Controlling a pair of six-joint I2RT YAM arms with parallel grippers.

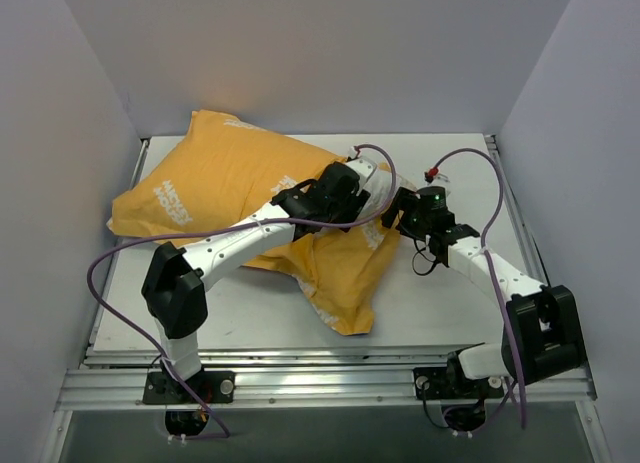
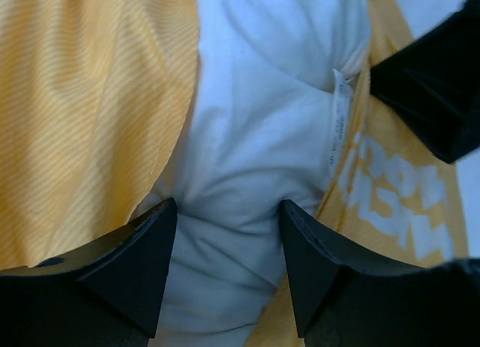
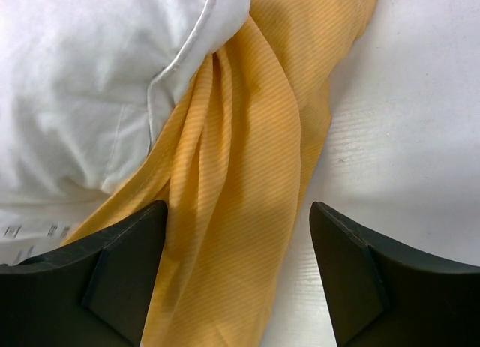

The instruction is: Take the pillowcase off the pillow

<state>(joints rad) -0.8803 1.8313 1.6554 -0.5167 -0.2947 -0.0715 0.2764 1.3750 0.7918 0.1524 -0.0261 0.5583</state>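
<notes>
- The pillowcase (image 1: 215, 178) lies orange-yellow side up across the far left and middle of the table (image 1: 440, 303). The white pillow (image 2: 255, 137) shows at the case's open mouth near the centre, where both arms meet.
- The left gripper (image 2: 226, 212) is released, with its fingers astride a puckered bulge of pillow. The pillow's tag (image 2: 337, 122) sits just beyond, against the orange hem.
- The right gripper (image 3: 238, 212) is released too. Its jaws stand wide on either side of a loose fold of pillowcase that runs off the pillow's corner onto the table.
- The step in hand looks like taking opposing holds, the left on the pillow and the right on the case.
- To do it well, the left should bite white filling only. It needs to go deep enough that the soft stuffing does not squeeze out, with the hem on both sides kept clear of the pinch.
- The right should drop low enough to gather the whole fold, not just its top layer, before either arm draws away.
- The table is smooth and white, so fabric will likely slide and nothing but the grips will anchor either piece.
- Plain walls (image 1: 300, 53) close in on three sides, and bare tabletop shows to the right and near side.
- The purple cables (image 1: 100, 273) loop close to the arms and could snag on a long pull.
</notes>
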